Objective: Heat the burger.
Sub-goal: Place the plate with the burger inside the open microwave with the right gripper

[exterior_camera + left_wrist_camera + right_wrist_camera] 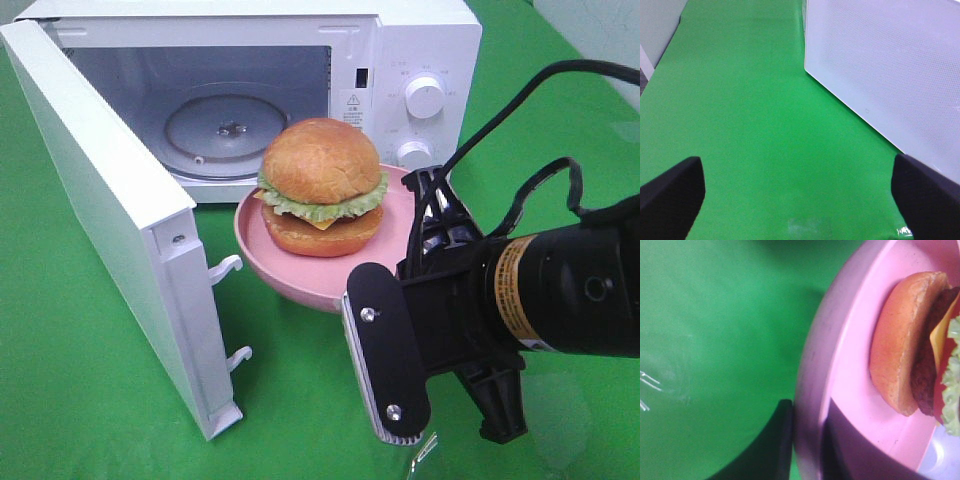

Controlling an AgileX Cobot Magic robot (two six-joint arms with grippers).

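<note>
Pink plate [292, 280] holds the burger [322, 185], its rim pinched by right gripper [807, 450]; left gripper [797, 200] spread wide.

in the high view the right arm [560, 290] covers the near right stretch of the plate [290, 275] rim and runs off the right edge. the plate hides the bottom of the lower knob [413, 152]. the print around the knobs is too small to read. the microwave [420, 40] top is cut by the upper edge. in the right wrist view the burger [905, 340] is cut by the frame, its top bun out of sight. the right gripper [807, 455] shows only two dark, blurred fingers [775, 445]. in the left wrist view the left gripper [800, 200] shows only blurred fingertips [670, 200], and the white panel [890, 65] runs out of frame.
</note>
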